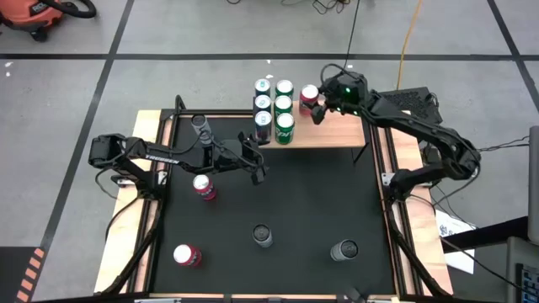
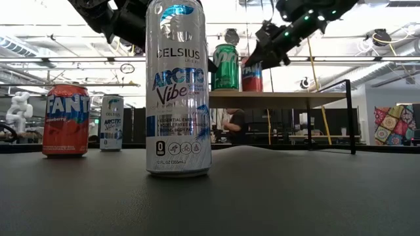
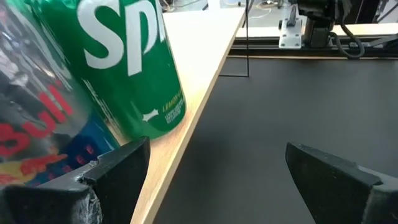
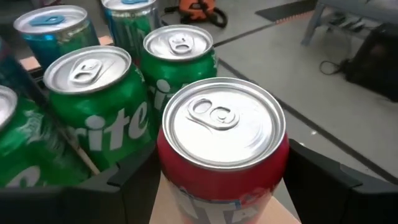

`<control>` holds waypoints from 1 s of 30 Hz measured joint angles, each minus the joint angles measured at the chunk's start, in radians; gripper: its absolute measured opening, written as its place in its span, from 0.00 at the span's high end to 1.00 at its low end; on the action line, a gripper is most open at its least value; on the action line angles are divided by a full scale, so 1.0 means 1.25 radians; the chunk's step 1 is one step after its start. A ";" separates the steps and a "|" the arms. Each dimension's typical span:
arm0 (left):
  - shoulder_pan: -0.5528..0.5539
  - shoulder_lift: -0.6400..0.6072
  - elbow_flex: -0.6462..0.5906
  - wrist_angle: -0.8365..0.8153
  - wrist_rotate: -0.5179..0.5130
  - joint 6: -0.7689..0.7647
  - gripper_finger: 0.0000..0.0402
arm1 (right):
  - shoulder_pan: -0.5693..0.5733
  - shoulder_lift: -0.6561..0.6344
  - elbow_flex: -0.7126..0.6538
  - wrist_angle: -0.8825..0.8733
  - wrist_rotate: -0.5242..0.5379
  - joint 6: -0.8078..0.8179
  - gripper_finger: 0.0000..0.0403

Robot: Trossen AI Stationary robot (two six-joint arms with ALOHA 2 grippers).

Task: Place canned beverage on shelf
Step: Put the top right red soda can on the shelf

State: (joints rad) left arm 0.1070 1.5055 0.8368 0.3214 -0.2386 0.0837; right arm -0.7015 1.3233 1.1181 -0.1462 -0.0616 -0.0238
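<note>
Black tabletop carries the shelf point(image 1: 337, 133) at upper centre, long axis left-right; right gripper point(image 1: 313, 107) clasps an upright red can point(image 1: 308, 95), Fanta label partly visible; left gripper point(image 1: 257, 156) gapes empty

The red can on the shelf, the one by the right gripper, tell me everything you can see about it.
The red can is a metal drink can with a red body and a plain silver top whose pull tab is unopened. It stands upright on the light-wood shelf, to the right of a cluster of green cans and apart from them. The right gripper straddles it, one dark finger on each side; the wrist view shows small gaps, so contact is uncertain.
</note>
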 joint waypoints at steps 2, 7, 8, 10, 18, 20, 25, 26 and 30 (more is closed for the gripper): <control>0.000 0.000 0.000 -0.005 0.001 0.000 0.07 | -0.010 0.030 0.024 0.002 -0.021 -0.008 0.31; 0.000 0.000 0.000 -0.040 0.000 -0.008 0.07 | -0.023 0.077 0.063 -0.002 -0.039 -0.021 0.31; 0.000 0.000 0.000 -0.048 0.001 -0.017 0.07 | -0.026 0.082 0.067 -0.003 -0.039 -0.021 0.31; 0.000 0.000 0.000 -0.061 0.000 -0.022 0.07 | -0.033 0.090 0.068 -0.001 -0.046 -0.021 0.31; 0.000 0.001 0.000 -0.080 0.000 -0.040 0.07 | -0.048 0.122 0.071 0.018 -0.095 -0.007 0.31; 0.000 0.001 0.000 -0.080 0.000 -0.041 0.07 | -0.048 0.122 0.071 0.017 -0.095 -0.007 0.31; -0.001 0.001 0.000 -0.080 -0.012 -0.041 0.07 | -0.048 0.109 0.070 -0.004 -0.097 -0.007 0.22; -0.001 0.001 0.000 -0.080 -0.017 -0.042 0.07 | -0.048 0.103 0.070 -0.009 -0.098 -0.006 0.20; -0.001 0.001 0.000 -0.080 -0.019 -0.042 0.07 | -0.046 0.073 0.066 -0.028 -0.099 0.000 0.15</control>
State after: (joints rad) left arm 0.1062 1.5063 0.8368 0.2217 -0.2624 0.0318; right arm -0.7584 1.4146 1.2011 -0.1816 -0.1848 -0.0235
